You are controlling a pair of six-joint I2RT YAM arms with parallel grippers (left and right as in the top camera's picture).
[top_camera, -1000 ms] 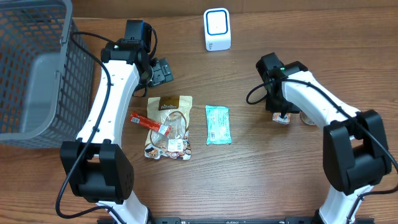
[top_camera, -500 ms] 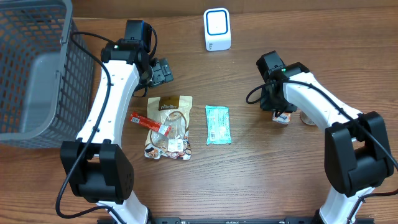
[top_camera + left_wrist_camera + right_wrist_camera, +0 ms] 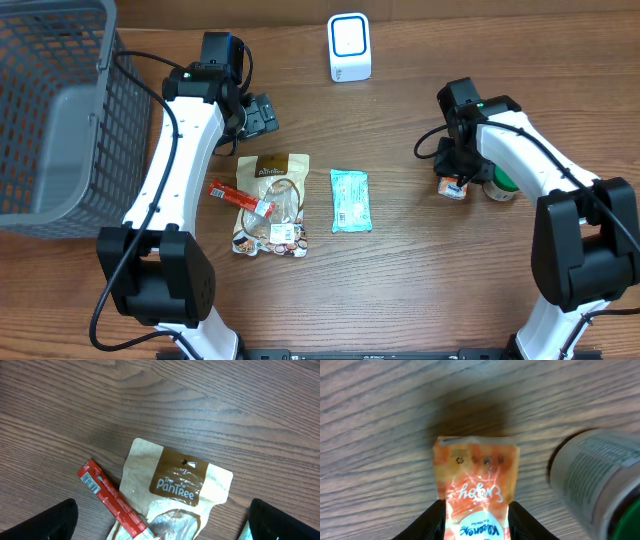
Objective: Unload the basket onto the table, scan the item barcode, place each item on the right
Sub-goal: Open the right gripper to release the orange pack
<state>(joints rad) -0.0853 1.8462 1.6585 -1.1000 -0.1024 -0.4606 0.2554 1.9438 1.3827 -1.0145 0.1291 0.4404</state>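
My right gripper (image 3: pixel 455 178) is shut on a small orange tissue pack (image 3: pixel 452 189) at the right of the table. In the right wrist view the pack (image 3: pixel 476 472) sits between both black fingers (image 3: pixel 427 522), its printed face toward the camera and a dark shadow on the wood beyond it. No barcode shows on that face. The white scanner (image 3: pixel 349 47) stands upright at the back centre, well away from the pack. My left gripper (image 3: pixel 262 115) hangs open over the table left of centre, above a brown pouch (image 3: pixel 175 485), with nothing between its fingers.
A can with a green lid (image 3: pixel 500 186) lies just right of the pack, also seen as the can (image 3: pixel 592 480) in the right wrist view. A red stick packet (image 3: pixel 240 198) lies on the brown pouch (image 3: pixel 272 205). A teal pack (image 3: pixel 351 200) lies mid-table. A grey basket (image 3: pixel 50 110) fills the far left.
My right wrist has swung to the right above the orange pack, uncovering more of the can. The pack stays in about the same spot. The left arm has not moved.
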